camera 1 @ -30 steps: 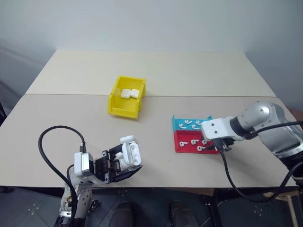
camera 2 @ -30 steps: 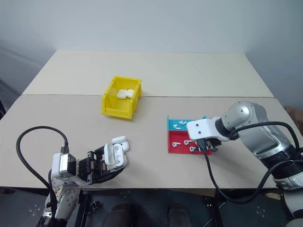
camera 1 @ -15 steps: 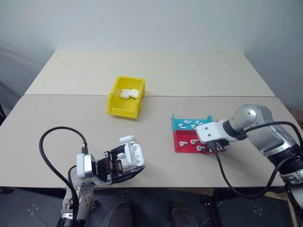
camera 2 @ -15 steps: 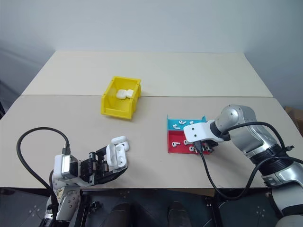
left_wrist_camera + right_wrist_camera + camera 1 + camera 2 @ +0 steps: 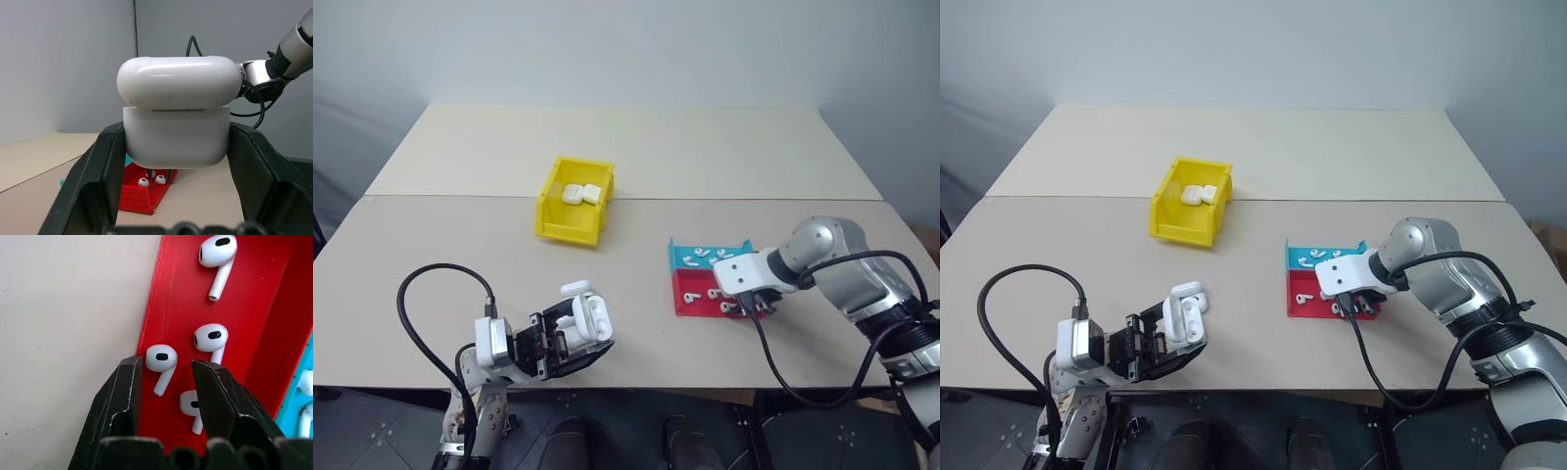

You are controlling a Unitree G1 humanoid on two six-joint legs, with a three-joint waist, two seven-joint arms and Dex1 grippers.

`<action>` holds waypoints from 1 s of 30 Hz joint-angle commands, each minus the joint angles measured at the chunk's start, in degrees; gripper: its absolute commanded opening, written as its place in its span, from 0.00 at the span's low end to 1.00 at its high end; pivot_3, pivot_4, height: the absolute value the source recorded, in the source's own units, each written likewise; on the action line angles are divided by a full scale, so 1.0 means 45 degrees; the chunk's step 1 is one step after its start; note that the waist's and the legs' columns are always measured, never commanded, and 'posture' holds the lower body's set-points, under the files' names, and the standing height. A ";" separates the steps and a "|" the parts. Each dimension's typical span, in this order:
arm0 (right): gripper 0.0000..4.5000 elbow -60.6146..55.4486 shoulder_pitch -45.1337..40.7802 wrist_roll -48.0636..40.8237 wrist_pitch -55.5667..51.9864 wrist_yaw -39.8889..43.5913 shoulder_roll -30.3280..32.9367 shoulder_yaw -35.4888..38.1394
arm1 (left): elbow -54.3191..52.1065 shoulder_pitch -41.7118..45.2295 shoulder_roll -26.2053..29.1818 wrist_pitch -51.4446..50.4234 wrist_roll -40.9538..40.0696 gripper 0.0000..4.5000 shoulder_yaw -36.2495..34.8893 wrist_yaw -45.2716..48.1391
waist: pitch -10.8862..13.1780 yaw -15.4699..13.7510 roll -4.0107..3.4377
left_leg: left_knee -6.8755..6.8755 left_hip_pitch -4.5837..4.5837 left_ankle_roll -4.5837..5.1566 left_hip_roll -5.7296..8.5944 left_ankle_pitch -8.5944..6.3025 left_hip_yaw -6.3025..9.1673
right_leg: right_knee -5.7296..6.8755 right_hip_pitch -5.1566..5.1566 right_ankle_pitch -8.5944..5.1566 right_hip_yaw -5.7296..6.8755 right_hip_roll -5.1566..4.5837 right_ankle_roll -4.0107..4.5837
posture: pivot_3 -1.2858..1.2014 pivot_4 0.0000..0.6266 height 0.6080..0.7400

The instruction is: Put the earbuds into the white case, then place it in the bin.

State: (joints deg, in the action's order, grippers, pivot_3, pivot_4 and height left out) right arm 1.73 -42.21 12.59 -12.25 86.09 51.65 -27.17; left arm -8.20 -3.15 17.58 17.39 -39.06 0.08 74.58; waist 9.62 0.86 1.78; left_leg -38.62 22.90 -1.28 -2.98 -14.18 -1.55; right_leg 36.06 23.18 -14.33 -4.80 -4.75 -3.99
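While the left gripper (image 5: pixel 576 331) holds the white case (image 5: pixel 176 117) clamped between its fingers above the desk's (image 5: pixel 431 264) near edge, lid open, the right gripper (image 5: pixel 164 377) points down into the red tray (image 5: pixel 254 308). Its fingers stand apart around one glossy white earbud (image 5: pixel 161 360); more lie beside it.

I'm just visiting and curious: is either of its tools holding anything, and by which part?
The left tool grips an open white case by the sides of its lower half. The right tool holds nothing; its fingers straddle an earbud.
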 commanded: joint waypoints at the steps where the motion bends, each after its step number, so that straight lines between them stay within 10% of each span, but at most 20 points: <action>1: 0.44 -0.0092 -0.0359 0.0051 0.0237 0.0280 0.0022 0.0120 | -0.0489 -0.0110 -0.0089 0.0127 0.0108 0.62 0.0053 -0.0199 | 0.0000 -0.0001 0.0000 | 0.0000 0.0000 0.0000 0.0000 0.0000 0.0000 | 0.0000 0.0000 0.0000 0.0000 0.0000 0.0000 | 0.52 0.24 1.00; 30: 0.32 0.0079 -0.0340 0.0235 0.0641 0.0215 -0.0199 0.0113 | -0.0824 -0.0330 0.0036 0.0018 0.0472 0.62 0.0213 -0.1075 | 0.0000 0.0000 -0.0001 | -0.0003 0.0000 0.0001 0.0000 0.0000 0.0001 | 0.0003 -0.0001 0.0000 0.0001 0.0000 0.0000 | 0.52 0.24 1.00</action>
State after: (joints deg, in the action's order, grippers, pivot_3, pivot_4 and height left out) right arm 2.88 -42.34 13.35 -9.73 86.48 50.88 -27.36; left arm -9.96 -4.57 17.60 17.29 -36.98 0.93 69.97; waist 9.62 0.86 1.78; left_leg -38.64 22.90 -1.28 -2.98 -14.18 -1.55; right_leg 36.08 23.17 -14.32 -4.79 -4.75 -3.99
